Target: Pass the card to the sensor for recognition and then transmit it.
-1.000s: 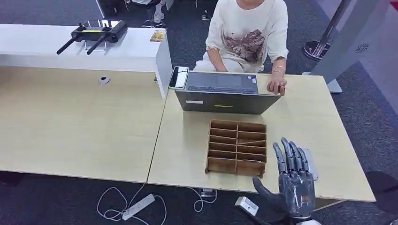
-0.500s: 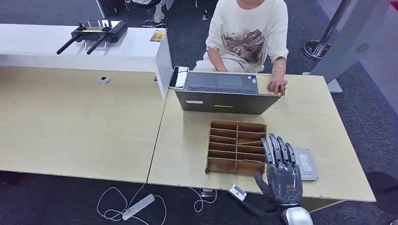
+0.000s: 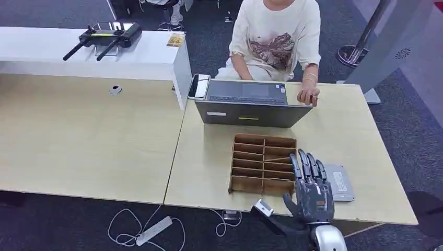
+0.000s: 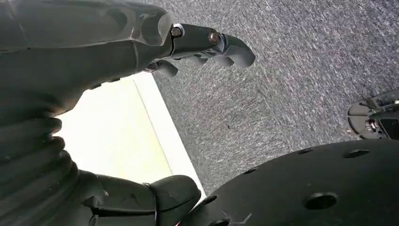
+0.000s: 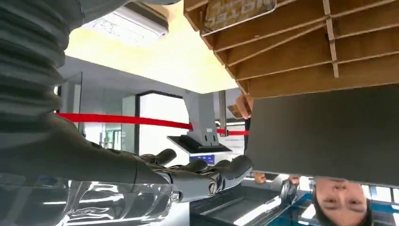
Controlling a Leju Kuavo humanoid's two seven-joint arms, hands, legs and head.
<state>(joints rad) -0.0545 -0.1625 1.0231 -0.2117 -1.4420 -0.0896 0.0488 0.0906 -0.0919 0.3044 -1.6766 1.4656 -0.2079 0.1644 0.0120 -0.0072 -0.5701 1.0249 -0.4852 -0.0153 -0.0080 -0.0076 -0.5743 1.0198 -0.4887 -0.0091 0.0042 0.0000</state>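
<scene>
Head view: a brown wooden tray divided into slots (image 3: 264, 164) sits on the pale wooden table (image 3: 209, 157), at 6 o'clock from the dark grey laptop (image 3: 248, 104). A thin card (image 3: 279, 158) lies tilted in one slot on the tray's right half; its face cannot be read. A flat grey rectangular sensor pad (image 3: 339, 182) lies on the table at 3 o'clock from the tray, just beside it. The right hand (image 3: 311, 185), dark grey with a silver wrist, stands between tray and pad, over the tray's right corner nearest the robot, fingers straight and pointing to 12 o'clock, thumb spread toward 9 o'clock, holding nothing. A person in a cream printed shirt (image 3: 277, 36) sits behind the laptop, one hand (image 3: 307, 95) at its right edge.

Left wrist view: the left hand (image 4: 202, 47) hangs over grey carpet (image 4: 282, 84), fingers loosely extended, thumb apart, nothing held.

Right wrist view: the right hand's fingers (image 5: 207, 172) reach out, empty, beside the tray's wooden dividers (image 5: 301, 52) and the laptop's dark lid (image 5: 324, 134).
</scene>
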